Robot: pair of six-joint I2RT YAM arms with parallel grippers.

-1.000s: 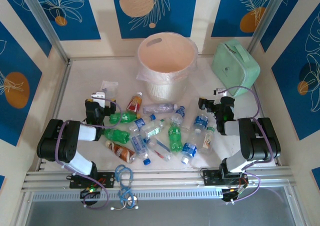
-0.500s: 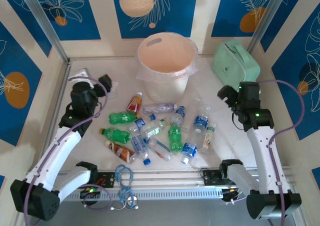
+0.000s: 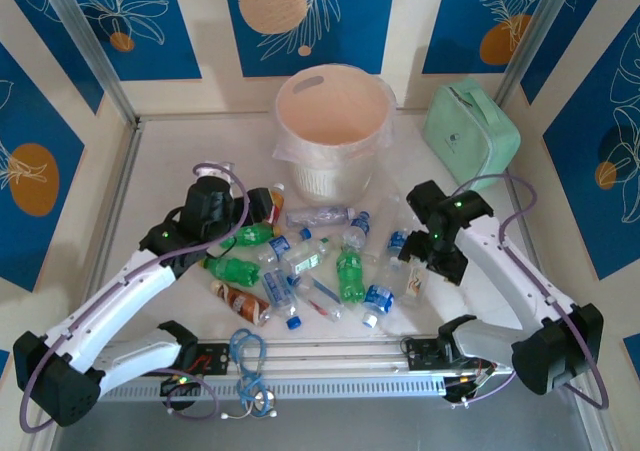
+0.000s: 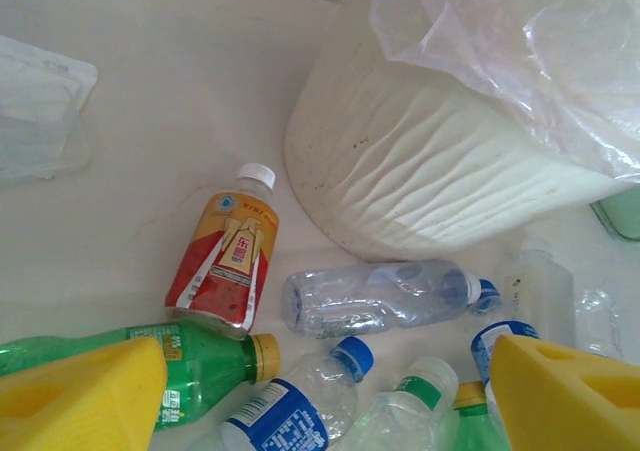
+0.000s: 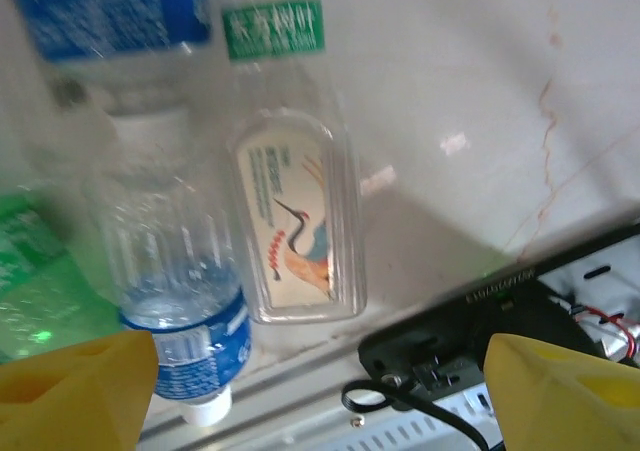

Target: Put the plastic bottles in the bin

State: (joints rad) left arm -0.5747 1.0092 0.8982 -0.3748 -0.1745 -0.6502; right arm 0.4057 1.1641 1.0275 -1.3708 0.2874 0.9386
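White ribbed bin [image 3: 330, 181], peachy inside. Mint green zip case [image 3: 472, 133] at its 3 o'clock. Bottle-wise: clear blue-label bottle [image 3: 378, 298], all-green bottle [image 3: 349, 274], red-orange label bottle [image 4: 225, 261], and a crane-print bottle [image 5: 295, 226]. Bright yellow fingers [image 4: 85, 401].

You're working in a lab test booth: aluminium frame posts [image 3: 87, 46] and printed blue leaf panels [image 3: 360, 51] wall a white table [image 3: 170, 151].

The left fingers [image 4: 80, 401] have swung in from the desk's [image 3: 160, 171] far left to over the red-label bottle [image 4: 225, 261] by the bin [image 3: 330, 176]. The right fingers [image 5: 560, 391] have dropped from beside the green case [image 3: 470, 136] to over the crane-label bottle [image 5: 295, 221].
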